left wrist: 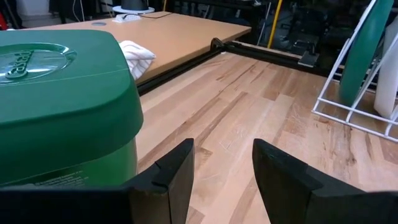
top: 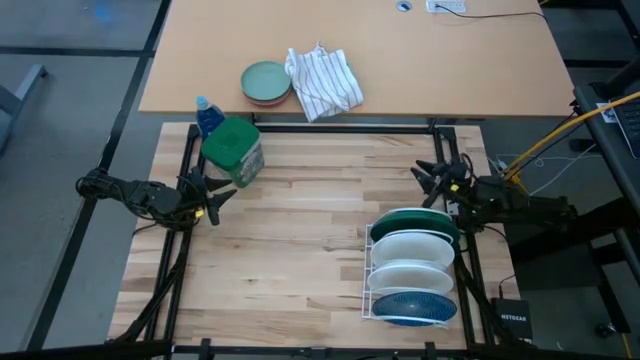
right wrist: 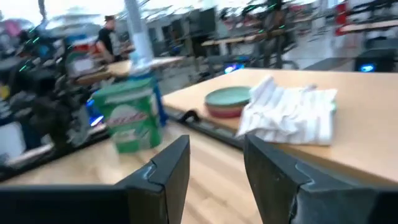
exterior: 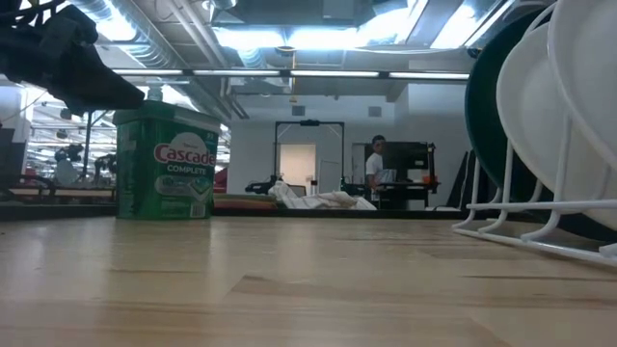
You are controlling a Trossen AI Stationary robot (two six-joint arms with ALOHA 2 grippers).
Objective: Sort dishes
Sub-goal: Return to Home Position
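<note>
Fingers (left wrist: 177, 171) spread, left tool (top: 225, 192) and right tool (top: 428, 172) hover by table (top: 300, 250) edges.

Green-lidded Cascade tub (top: 232, 150), blue bottle (top: 207, 115) just beside, pale green dish (top: 266, 82) nr striped cloth (top: 323, 82), person (exterior: 377, 169) in bkgd

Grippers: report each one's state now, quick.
Left gripper: open, holding nothing, beside the detergent tub.
Right gripper: open, holding nothing, near the dish rack.
</note>
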